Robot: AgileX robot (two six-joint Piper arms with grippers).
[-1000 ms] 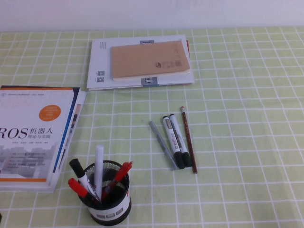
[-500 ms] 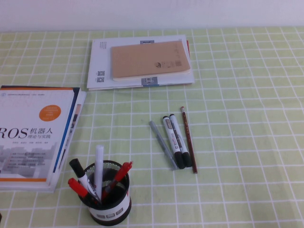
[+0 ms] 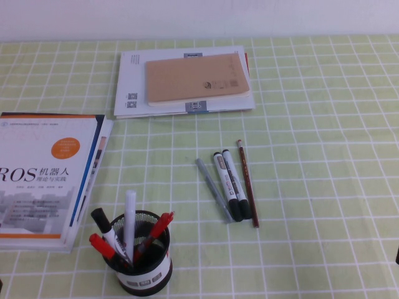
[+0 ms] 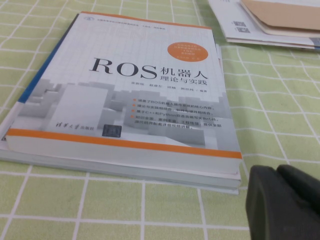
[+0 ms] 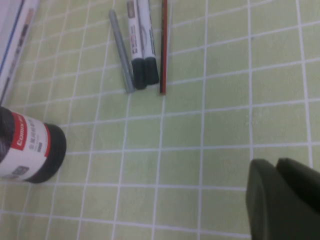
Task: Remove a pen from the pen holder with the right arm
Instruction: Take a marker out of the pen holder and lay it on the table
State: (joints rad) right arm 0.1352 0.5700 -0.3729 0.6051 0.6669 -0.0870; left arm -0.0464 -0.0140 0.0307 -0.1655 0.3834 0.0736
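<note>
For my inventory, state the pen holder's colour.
Black mesh pen holder, white label band; clearest in the high view.

Green-checked table, white wall

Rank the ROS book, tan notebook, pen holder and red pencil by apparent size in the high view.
1. ROS book, partly cut off at the edge
2. tan notebook
3. pen holder
4. red pencil, long but very thin
Left gripper is beside the book; right gripper is over the tablecloth, right of the holder.
</note>
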